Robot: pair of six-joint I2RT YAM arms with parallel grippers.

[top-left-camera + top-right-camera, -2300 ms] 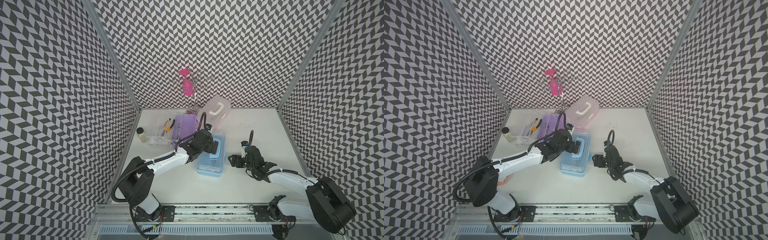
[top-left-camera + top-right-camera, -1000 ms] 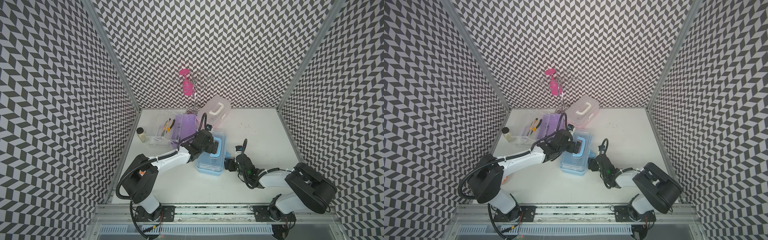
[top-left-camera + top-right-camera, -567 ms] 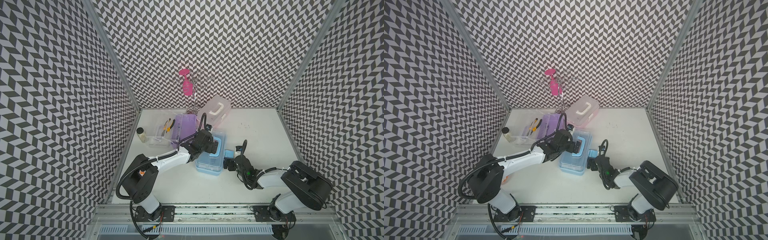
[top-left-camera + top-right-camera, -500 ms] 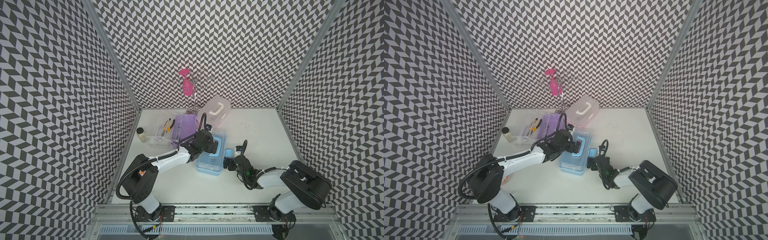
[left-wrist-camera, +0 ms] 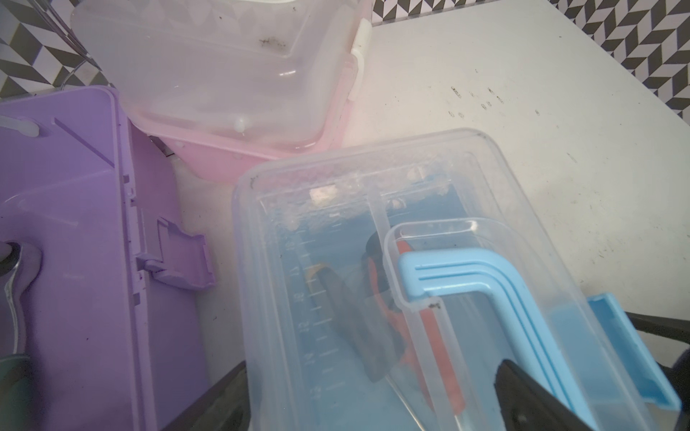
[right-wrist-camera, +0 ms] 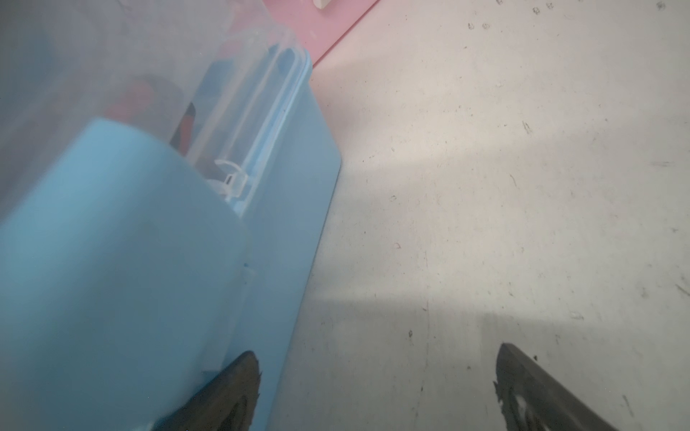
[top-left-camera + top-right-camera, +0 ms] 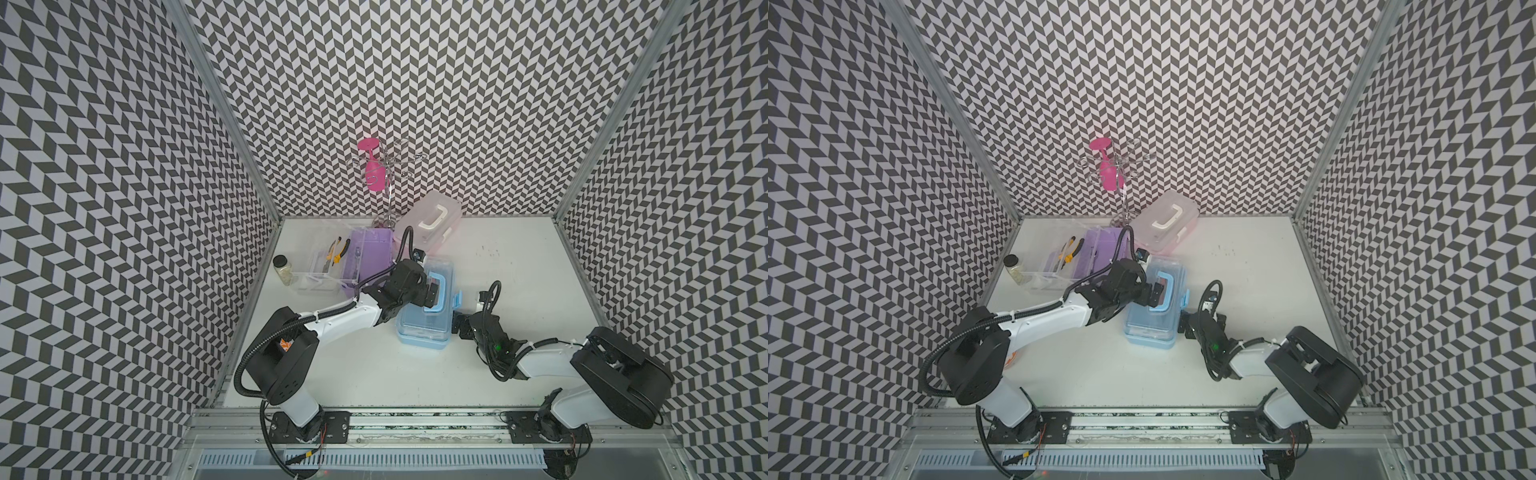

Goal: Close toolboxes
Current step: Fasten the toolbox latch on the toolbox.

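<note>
While spread apart, right fingers [image 6: 231, 392] sit beside blue toolbox [image 6: 283, 224].

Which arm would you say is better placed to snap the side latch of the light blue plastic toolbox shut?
Right, probably: the right pincer, open, sits beside the flipped-out blue latch on that side of the light blue plastic toolbox. The left pincer is over the clear lid, seemingly pressing it down.

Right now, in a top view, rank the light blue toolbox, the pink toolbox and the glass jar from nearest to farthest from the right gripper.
1. light blue toolbox: directly beside the right gripper, on its left.
2. pink toolbox: at the back, behind the blue one.
3. glass jar: far over on the robot's left side.
</note>
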